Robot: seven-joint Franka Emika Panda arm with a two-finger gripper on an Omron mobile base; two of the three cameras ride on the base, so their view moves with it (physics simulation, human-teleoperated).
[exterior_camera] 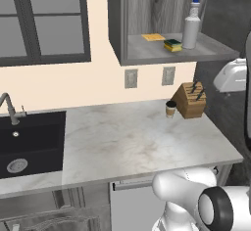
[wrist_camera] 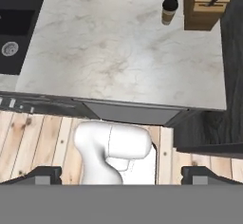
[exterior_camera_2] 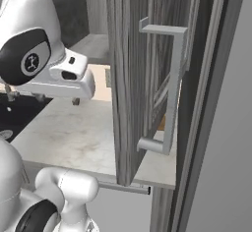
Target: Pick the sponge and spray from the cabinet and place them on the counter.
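Cabinet (exterior_camera: 122, 39) shelf: yellow-green sponge (exterior_camera: 172, 45), pale spray (exterior_camera: 191, 27).

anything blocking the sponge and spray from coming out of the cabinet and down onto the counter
Nothing visible does. The cabinet front is open; the sponge sits at the shelf's front edge with the spray beside it. Below, the counter is mostly bare; only a coffee cup and knife block stand at its back right.

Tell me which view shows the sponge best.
The left base view: the sponge sits in plain sight on the open cabinet shelf, beside the spray. In the right base view the cabinet door blocks the shelf. The hand view looks down at the counter instead.
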